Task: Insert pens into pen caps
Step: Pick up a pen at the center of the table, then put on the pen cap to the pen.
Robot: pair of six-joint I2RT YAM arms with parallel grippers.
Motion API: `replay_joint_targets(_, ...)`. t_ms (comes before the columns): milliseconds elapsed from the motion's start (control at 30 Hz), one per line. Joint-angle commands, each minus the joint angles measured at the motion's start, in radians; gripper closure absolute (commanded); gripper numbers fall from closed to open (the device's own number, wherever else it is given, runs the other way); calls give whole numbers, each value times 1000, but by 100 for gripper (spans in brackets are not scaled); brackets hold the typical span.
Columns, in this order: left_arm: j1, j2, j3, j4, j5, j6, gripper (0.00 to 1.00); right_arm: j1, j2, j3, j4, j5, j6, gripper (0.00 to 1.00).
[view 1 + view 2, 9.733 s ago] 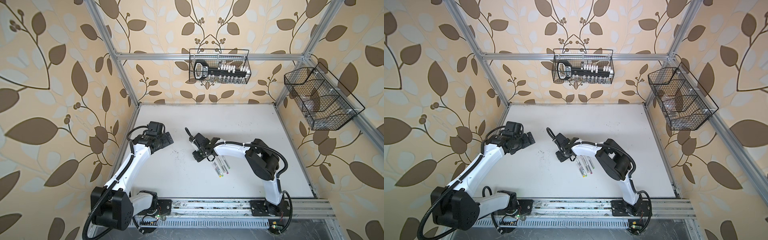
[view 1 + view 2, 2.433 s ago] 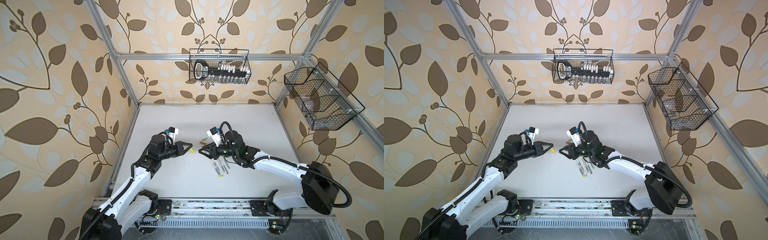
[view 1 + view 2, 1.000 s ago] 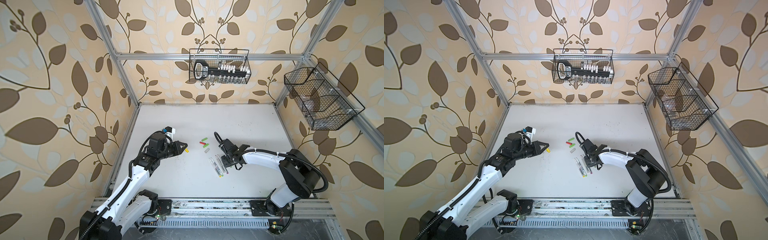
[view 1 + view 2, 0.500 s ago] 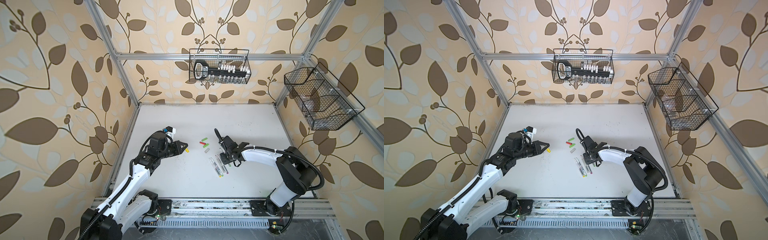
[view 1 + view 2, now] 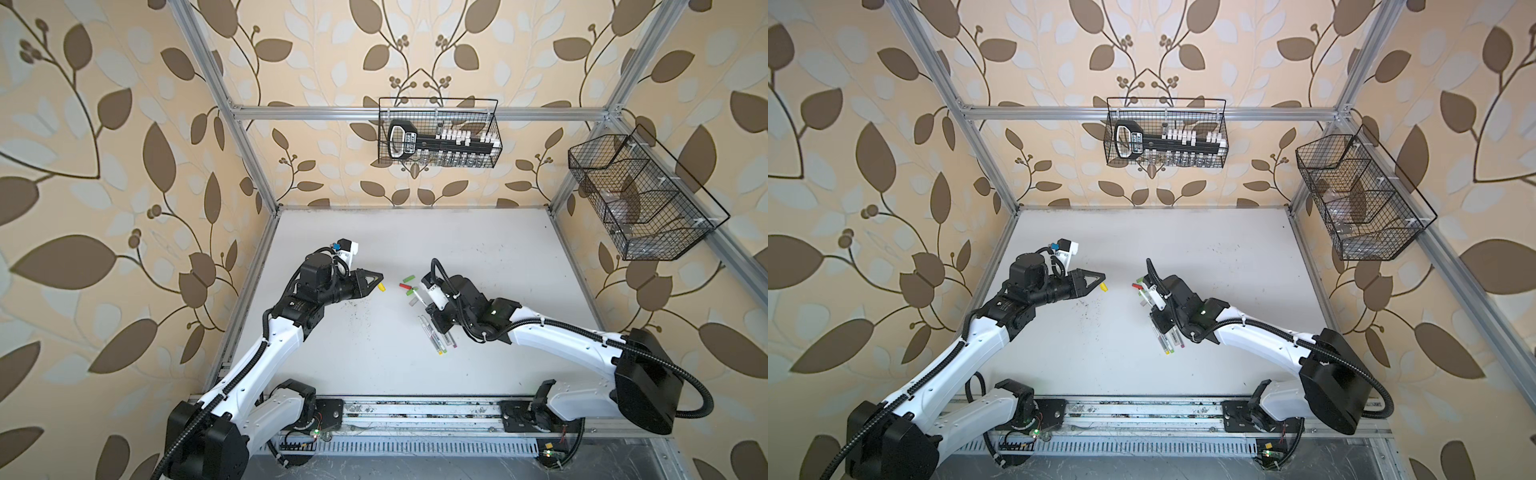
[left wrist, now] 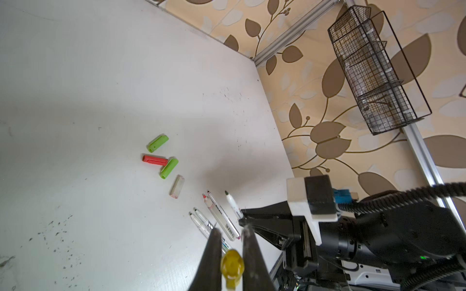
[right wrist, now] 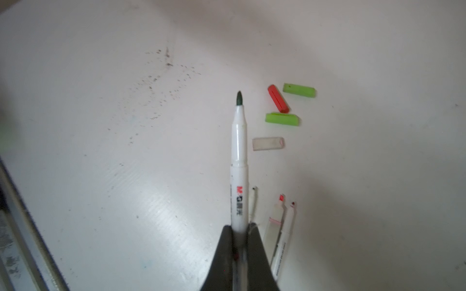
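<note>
Up comes the slim white-barrelled marker pen (image 7: 239,161) with the dark green tip, off the white table (image 7: 126,176)! The right gripper (image 7: 239,228) is clamped tight on its barrel. The other pens (image 6: 222,221) lie just beside those jaws, with light green plastic caps (image 7: 299,90) and a red tube cap (image 7: 278,102) ahead. The left gripper (image 6: 231,229) pinches a short yellow plastic cap (image 6: 232,265).

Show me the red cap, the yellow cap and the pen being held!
red cap (image 7: 278,98), right wrist view, middle of its side.
yellow cap (image 6: 232,264), left wrist view, its round end.
held pen (image 7: 239,141), right wrist view, white barrel.
</note>
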Motion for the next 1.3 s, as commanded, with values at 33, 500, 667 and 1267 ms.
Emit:
replay_joint_targets(33, 41, -11, -10, 210, 121, -53, 100, 28, -35, -31, 108, -130, -38, 94)
replay_joint_targets(500, 45, -40, -47, 267, 158, -59, 100, 58, -86, -39, 225, -202, -21, 94)
replay_joint_targets(667, 45, -33, -52, 285, 166, -63, 100, 58, -92, -36, 245, -214, -19, 94)
replay_joint_targets(1267, 41, -28, -71, 308, 177, -78, 100, 54, -56, -2, 257, -222, -20, 93)
